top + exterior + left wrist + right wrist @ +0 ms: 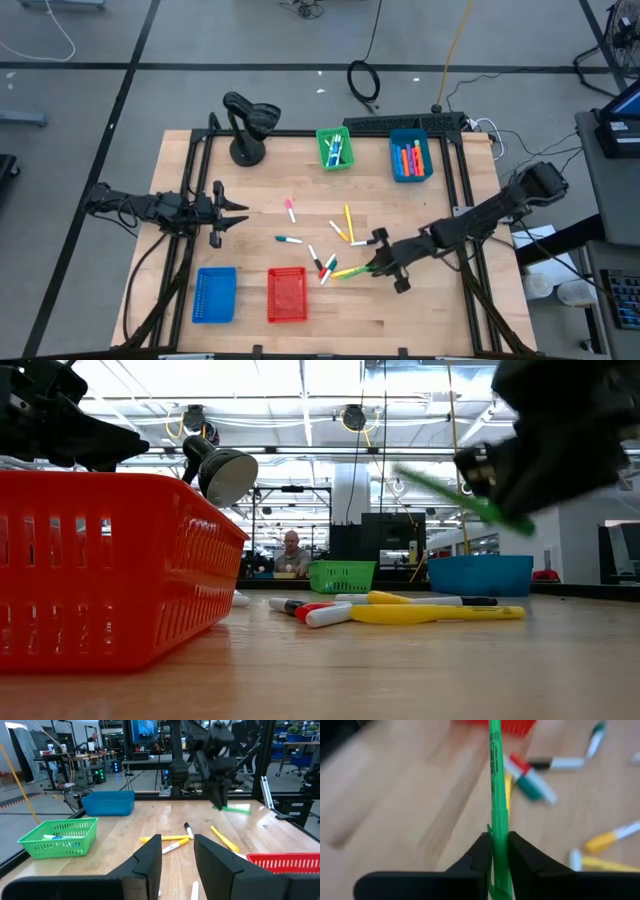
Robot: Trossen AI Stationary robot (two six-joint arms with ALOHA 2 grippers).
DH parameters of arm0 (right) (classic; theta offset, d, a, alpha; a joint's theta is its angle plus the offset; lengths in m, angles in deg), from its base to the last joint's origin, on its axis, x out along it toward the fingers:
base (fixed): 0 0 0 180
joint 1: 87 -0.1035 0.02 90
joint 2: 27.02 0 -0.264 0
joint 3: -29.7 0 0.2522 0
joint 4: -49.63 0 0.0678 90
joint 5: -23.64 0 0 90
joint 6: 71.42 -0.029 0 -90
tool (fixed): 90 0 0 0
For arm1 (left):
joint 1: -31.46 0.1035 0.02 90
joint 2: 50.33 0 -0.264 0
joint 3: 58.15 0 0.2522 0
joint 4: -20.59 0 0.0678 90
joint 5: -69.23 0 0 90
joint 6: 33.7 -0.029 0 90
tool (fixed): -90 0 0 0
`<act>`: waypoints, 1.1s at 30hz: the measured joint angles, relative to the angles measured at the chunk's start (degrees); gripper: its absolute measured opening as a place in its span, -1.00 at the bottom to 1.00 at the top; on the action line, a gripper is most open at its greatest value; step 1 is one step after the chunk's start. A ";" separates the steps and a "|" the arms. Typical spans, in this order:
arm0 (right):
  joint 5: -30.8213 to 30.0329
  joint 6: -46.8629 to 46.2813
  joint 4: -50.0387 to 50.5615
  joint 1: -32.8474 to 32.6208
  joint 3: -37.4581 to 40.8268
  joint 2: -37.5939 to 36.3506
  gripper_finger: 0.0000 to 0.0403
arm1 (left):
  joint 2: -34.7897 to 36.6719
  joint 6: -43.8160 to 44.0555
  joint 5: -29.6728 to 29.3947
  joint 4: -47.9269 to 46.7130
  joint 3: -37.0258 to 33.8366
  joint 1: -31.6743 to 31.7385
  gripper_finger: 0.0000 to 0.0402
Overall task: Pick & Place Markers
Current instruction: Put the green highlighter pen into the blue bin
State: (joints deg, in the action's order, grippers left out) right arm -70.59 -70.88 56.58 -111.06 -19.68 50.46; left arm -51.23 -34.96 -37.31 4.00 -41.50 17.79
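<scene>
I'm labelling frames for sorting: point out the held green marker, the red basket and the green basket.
green marker (496, 795), right wrist view, mid barrel.
red basket (287, 312), high view, near rim.
green basket (35, 847), left wrist view, front wall.

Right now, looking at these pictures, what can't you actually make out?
- Print on the green marker: right wrist view, blurred.
- Blue basket contents: low view, its wall hides them.
- Red basket inside: low view, wall hides it.
- Loose markers' cap colours: high view, too small.

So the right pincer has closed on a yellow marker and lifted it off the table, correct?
Not quite: the marker is green, not yellow. The right wrist view shows the right pincer shut on a green marker, and the low view shows it lifted off the table.
</scene>
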 joint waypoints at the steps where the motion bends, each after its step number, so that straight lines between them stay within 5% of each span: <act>1: -0.06 0.06 -1.42 0.00 0.00 -0.86 -0.84 | 0.00 0.00 0.00 0.00 0.00 0.00 -0.40; 15: -0.02 15.09 -33.83 6.31 -0.11 -2.24 -0.84 | 0.00 -5.83 0.00 3.62 0.00 0.15 -0.40; 23: 3.47 11.67 -44.27 12.21 -0.18 -2.28 -0.84 | -1.58 -5.02 1.58 16.07 -1.31 0.15 -0.40; 28: 4.47 10.47 -44.62 13.51 -0.20 -0.69 -0.84 | -7.03 -3.74 9.51 19.99 -2.03 0.15 -0.40; 33: 4.48 10.47 -48.74 13.55 -0.22 3.16 -0.84 | -16.52 -0.88 10.52 30.70 -2.03 0.15 -0.40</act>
State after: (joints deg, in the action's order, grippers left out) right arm -66.11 -60.41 7.84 -97.51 -19.90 53.62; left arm -67.75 -35.84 -26.79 34.70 -43.53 17.94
